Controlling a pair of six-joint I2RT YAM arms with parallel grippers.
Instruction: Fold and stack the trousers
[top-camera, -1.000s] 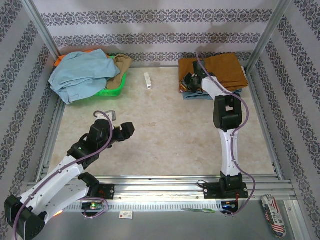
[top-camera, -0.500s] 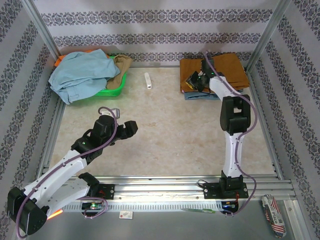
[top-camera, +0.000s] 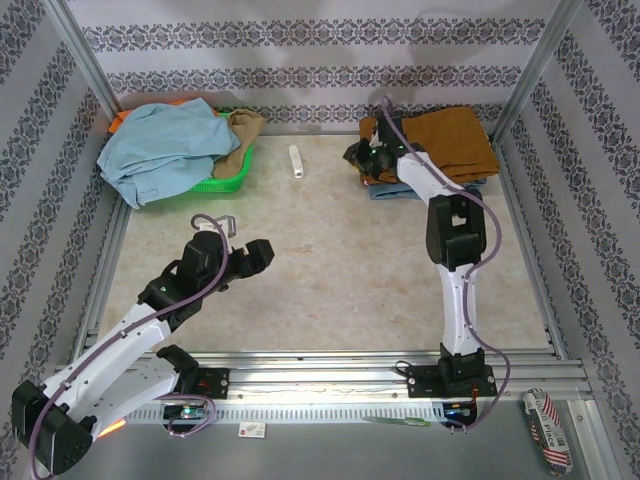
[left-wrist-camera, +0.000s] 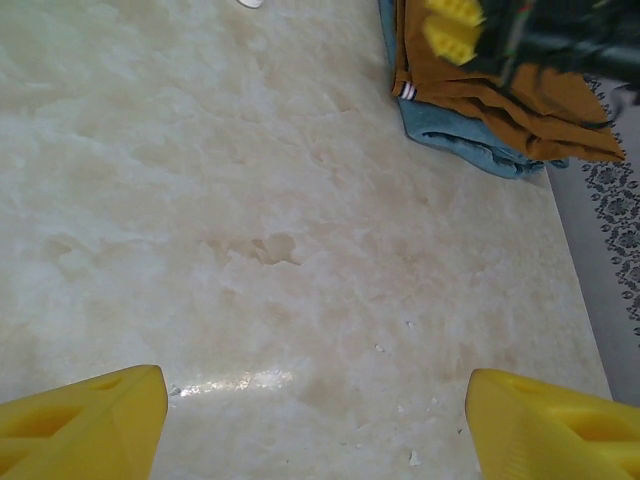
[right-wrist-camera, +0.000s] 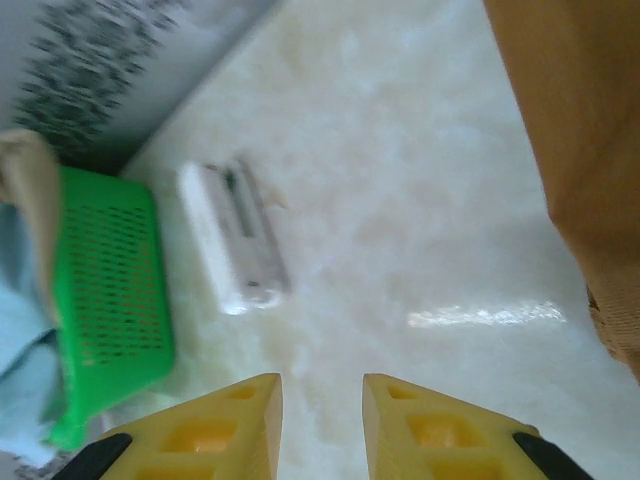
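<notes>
Top external: the folded trousers (top-camera: 445, 135) lie at the far right corner of the bench (top-camera: 330, 280), stacked on a blue denim piece (top-camera: 388, 192). The right fingers (top-camera: 362, 155) hang at the stack's left edge, and the left fingers (top-camera: 255, 257) hover over the near left part.

Left wrist: the left fingers are spread wide and empty.

Right wrist: the right fingers are slightly parted, gripping nothing. A white bar (right-wrist-camera: 235, 240) and a green basket (right-wrist-camera: 110, 290) lie beyond.

Lifting straight up should keep the top fold from snagging.

The left arm bends low over the bench's near-left area, left gripper (top-camera: 256, 256) spread wide. The right arm stretches toward the far edge, right gripper (top-camera: 357, 156) narrowly parted, empty.
</notes>
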